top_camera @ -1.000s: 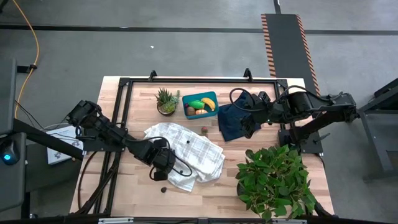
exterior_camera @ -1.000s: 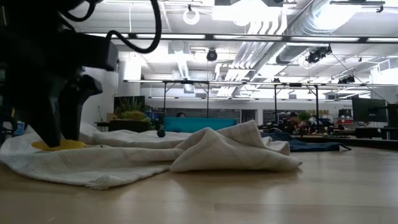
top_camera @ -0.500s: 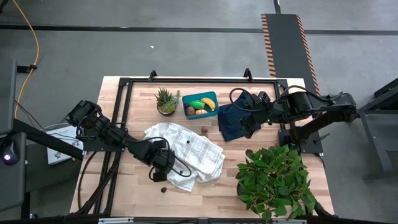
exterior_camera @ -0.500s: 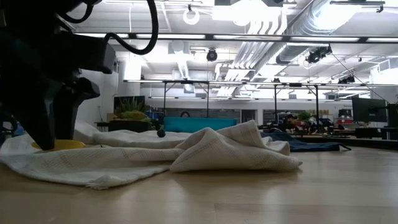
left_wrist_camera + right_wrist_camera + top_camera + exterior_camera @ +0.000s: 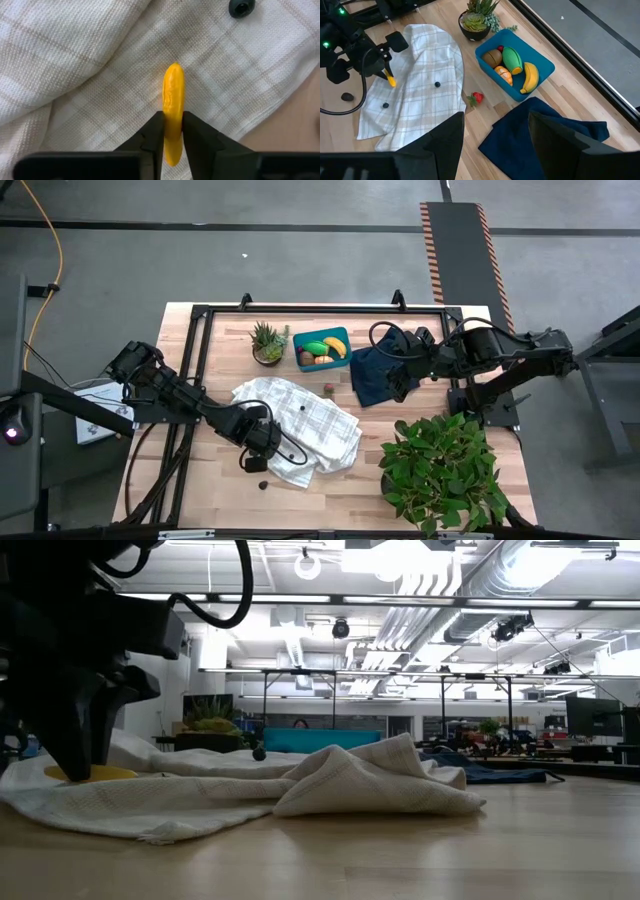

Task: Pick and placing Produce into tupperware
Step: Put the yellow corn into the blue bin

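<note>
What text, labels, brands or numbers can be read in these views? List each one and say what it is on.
None can be read. The tupperware, the produce in it, the yellow piece held by the left gripper, the checked cloth and the navy cloth carry no lettering. The right gripper shows none either. Anything in the room behind is too small to tell.

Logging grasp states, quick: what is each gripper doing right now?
Left gripper: closed on the small yellow piece, over the white cloth.
Right gripper: open, empty, above the navy cloth.
</note>
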